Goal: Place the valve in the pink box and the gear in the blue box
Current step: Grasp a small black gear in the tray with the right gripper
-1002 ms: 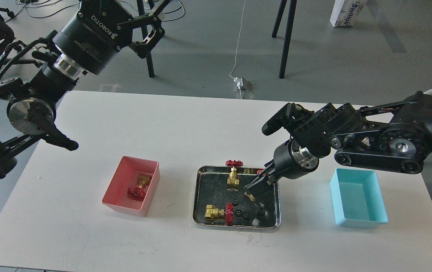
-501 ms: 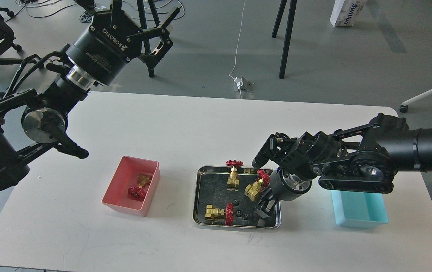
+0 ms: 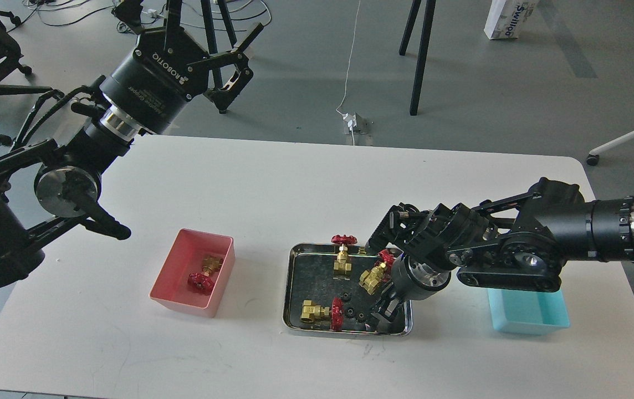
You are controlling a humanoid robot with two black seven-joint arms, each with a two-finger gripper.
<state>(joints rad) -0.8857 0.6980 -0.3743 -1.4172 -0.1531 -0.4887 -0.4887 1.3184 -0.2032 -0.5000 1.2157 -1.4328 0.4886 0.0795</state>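
White table (image 3: 306, 183) bearing pink box (image 3: 178, 288), steel tray (image 3: 289, 288) and blue box (image 3: 533, 320).

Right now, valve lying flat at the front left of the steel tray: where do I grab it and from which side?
Grip the brass body of the lying valve, probably from straight above, fingers front and back of it. It lies on its side, body pointing left, red handwheel on edge to the right. The steel tray rim sits close in front, so a low side approach looks blocked.
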